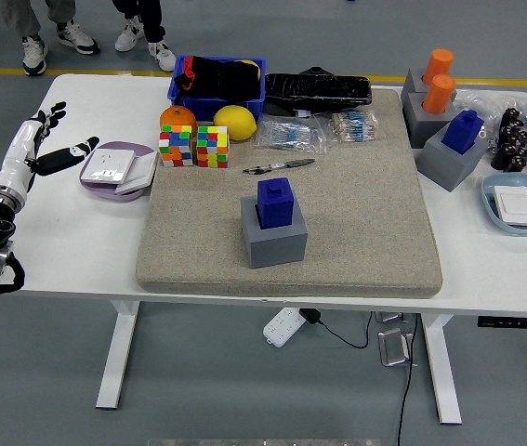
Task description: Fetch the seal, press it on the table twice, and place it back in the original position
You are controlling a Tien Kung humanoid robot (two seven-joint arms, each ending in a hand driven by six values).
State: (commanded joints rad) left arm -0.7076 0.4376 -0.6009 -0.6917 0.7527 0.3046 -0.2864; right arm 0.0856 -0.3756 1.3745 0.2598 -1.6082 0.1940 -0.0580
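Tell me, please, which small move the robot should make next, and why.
Probably carry the left hand rightward over the mat toward the blue seal. The seal sits untouched in its grey holder at mid-mat, while the hand hangs open, holding nothing, above the table's left end.

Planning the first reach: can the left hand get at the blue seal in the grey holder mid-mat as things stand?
Probably yes. The left hand hangs open at the table's left edge. The blue seal stands proud of its grey holder, with bare mat on its left; the cubes sit further back.
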